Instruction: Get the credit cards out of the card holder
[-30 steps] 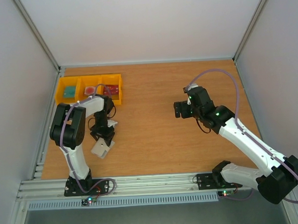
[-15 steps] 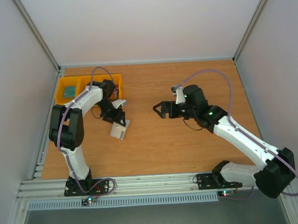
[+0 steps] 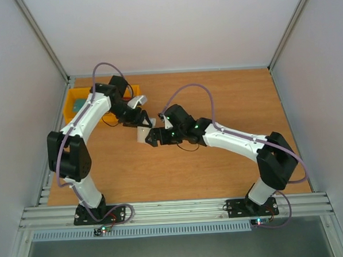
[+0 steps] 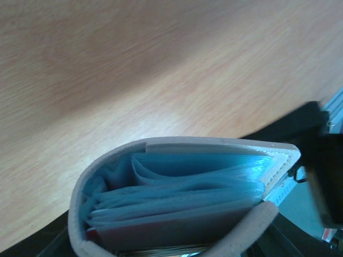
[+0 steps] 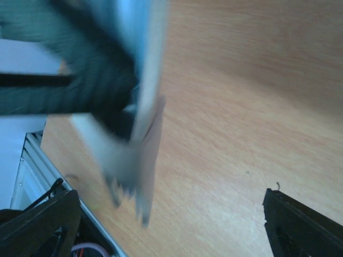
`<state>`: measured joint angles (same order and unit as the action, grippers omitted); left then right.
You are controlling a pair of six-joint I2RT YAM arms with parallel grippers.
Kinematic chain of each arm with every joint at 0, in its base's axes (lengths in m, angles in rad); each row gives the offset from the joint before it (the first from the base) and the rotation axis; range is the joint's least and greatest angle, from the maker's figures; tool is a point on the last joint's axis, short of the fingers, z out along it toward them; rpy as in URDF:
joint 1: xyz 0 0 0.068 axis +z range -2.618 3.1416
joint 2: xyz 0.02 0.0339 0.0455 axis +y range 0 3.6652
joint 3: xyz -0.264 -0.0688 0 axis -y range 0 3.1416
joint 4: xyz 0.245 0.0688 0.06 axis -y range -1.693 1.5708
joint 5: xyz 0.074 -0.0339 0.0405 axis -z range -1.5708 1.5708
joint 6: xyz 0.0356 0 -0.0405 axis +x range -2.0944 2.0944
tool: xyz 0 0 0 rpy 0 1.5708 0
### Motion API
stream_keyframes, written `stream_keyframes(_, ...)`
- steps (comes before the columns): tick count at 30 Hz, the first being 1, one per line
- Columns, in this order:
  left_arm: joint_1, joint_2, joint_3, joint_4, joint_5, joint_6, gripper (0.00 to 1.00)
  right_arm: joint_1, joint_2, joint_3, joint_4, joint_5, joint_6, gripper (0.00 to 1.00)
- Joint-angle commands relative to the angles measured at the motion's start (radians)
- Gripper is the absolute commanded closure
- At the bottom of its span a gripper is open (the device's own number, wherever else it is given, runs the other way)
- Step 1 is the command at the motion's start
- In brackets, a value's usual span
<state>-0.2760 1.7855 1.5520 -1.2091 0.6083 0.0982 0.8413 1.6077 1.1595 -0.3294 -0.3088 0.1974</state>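
My left gripper (image 3: 137, 119) is shut on the card holder (image 3: 144, 133) and holds it above the table's middle left. In the left wrist view the card holder (image 4: 182, 145) gapes open, with a cream rim and pale blue-grey clear pockets. A pinkish card (image 4: 177, 229) with a red corner sits in the nearest pocket. My left fingers are hidden under it. My right gripper (image 3: 154, 137) is open, right beside the holder's right edge. In the right wrist view the blurred holder (image 5: 143, 139) hangs at upper left, between the wide-apart fingertips (image 5: 37, 225).
Yellow bins (image 3: 76, 103) stand at the back left, partly behind my left arm. An aluminium rail (image 3: 164, 209) runs along the table's near edge. White walls close in the sides and back.
My left arm has lifted the card holder from the near left and carried it back and right. My right arm has swung left across the table until its open gripper is beside the holder.
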Motion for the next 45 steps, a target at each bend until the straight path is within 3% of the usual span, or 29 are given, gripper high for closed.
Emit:
stream_keyframes(1,-0.005,-0.080,0.043,-0.019,0.099,-0.050,0.55,0.011,0.054,0.081,0.025,0.026,0.001,0.09)
stream_keyframes(13,-0.004,-0.119,0.047,0.009,0.108,-0.070,0.55,0.022,0.066,0.099,0.145,-0.088,-0.030,0.83)
stream_keyframes(16,-0.004,-0.122,0.062,0.002,0.102,-0.067,0.52,0.021,0.031,0.092,0.130,-0.091,-0.055,0.98)
stream_keyframes(19,0.003,-0.128,0.129,-0.037,0.080,-0.046,0.20,0.001,-0.038,0.089,0.094,-0.096,-0.103,0.99)
stream_keyframes(21,0.017,-0.134,0.222,-0.084,0.095,-0.032,0.04,-0.028,-0.106,0.084,0.074,-0.127,-0.143,0.99)
stream_keyframes(28,0.041,-0.091,0.586,-0.383,0.196,0.064,0.01,-0.124,-0.311,0.165,-0.195,-0.328,-0.491,0.99)
stream_keyframes(32,0.040,-0.179,0.604,-0.413,0.346,0.125,0.01,-0.176,-0.409,0.201,-0.259,-0.440,-0.555,0.99)
stream_keyframes(36,0.032,-0.394,0.348,-0.133,0.428,0.107,0.01,-0.178,-0.460,0.251,-0.296,-0.532,-0.601,0.99)
stream_keyframes(40,-0.040,-0.616,0.031,0.291,0.441,0.035,0.02,-0.177,-0.485,0.282,-0.328,-0.610,-0.650,0.99)
stream_keyframes(45,-0.141,-0.755,-0.223,0.727,0.432,-0.082,0.16,-0.176,-0.474,0.300,-0.294,-0.694,-0.654,0.99)
